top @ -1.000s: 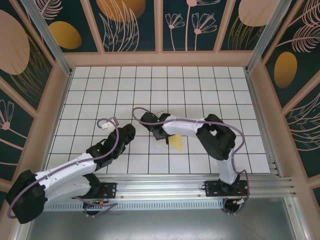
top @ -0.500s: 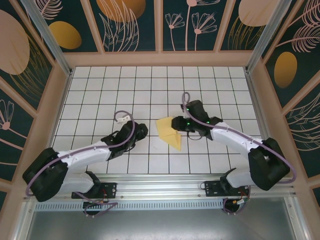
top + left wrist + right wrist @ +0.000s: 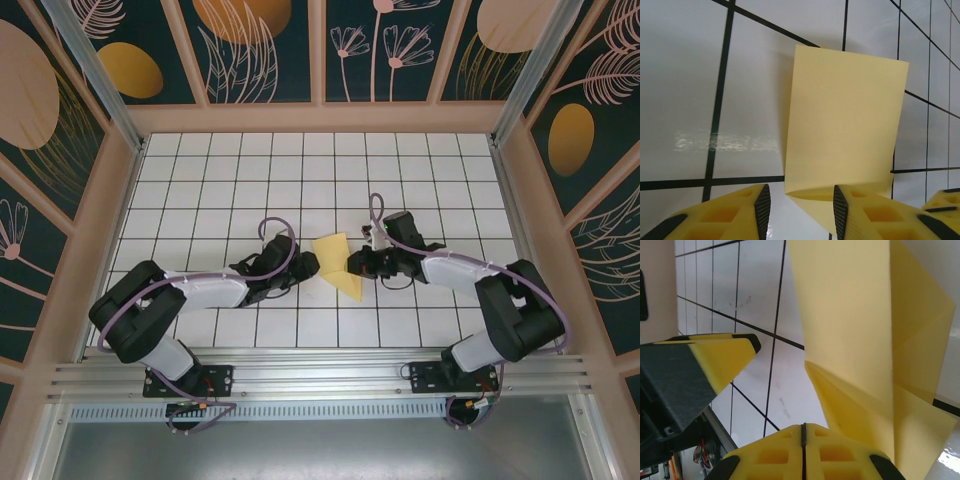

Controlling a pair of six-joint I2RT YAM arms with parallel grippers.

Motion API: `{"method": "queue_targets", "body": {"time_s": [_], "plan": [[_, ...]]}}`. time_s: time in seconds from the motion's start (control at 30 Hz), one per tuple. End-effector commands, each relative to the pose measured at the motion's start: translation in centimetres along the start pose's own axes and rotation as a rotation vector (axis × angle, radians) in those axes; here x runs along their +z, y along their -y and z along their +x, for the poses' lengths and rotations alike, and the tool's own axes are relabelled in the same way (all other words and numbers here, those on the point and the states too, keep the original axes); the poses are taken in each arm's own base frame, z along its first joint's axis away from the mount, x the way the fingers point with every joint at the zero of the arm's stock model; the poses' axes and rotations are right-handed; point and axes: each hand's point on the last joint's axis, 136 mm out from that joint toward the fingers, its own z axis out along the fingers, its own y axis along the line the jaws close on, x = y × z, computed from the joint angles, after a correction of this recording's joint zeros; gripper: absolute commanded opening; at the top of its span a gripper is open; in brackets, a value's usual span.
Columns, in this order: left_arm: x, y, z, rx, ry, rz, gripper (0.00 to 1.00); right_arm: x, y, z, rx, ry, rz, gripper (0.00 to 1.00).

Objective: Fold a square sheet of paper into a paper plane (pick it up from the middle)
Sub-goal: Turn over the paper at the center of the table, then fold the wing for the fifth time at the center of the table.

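— Where do we find the yellow paper (image 3: 337, 262)?

— We see it lying on the white-tiled table (image 3: 250, 170), near the middle, between the two grippers. It is partly folded, with a broad straight edge on the far side that narrows to a point towards the arm bases.

— How do we read the left gripper (image 3: 312, 265)?

— In its own wrist view, we see the jaws standing moderately apart, low over the tiles. The nearest folded edge of the paper lies in the gap between them. That fold looks soft and rounded, not pressed flat. We see neither pad squeezing it.

— And the right gripper (image 3: 352, 264)?

— From its wrist camera we see the two foam pads pressed together along a thin seam. The paper's layered flaps rise just beyond them and run behind the right-hand finger. We cannot tell whether any layer is nipped in that seam.

— So how do the two arms stand?

— From above, we see them facing each other across the paper, each gripper at one of its long sides.
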Motion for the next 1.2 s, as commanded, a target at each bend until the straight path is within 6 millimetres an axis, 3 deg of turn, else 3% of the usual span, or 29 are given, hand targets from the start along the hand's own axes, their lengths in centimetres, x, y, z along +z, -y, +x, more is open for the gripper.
{"method": "queue_targets", "body": {"time_s": [0.0, 0.17, 0.57, 1.0, 1.17], "plan": [[0.4, 1.5, -0.5, -0.02, -0.003, 0.045, 0.41, 0.4, 0.1, -0.7, -0.035, 0.001, -0.018, 0.09], [0.9, 1.7, -0.2, -0.018, -0.023, 0.054, 0.42, 0.5, 2.4, -1.1, -0.004, 0.025, 0.025, 0.09], [1.6, 2.1, 0.4, -0.031, -0.061, 0.073, 0.47, 1.5, 6.5, 0.5, 0.098, 0.007, 0.04, 0.1], [2.6, 2.9, 1.2, -0.115, -0.112, 0.126, 0.5, 1.9, 7.8, 1.3, 0.138, 0.003, 0.066, 0.11], [3.4, 2.0, 1.7, -0.143, -0.122, 0.104, 0.51, 2.0, 8.2, 1.6, 0.148, 0.001, 0.069, 0.11]]}}
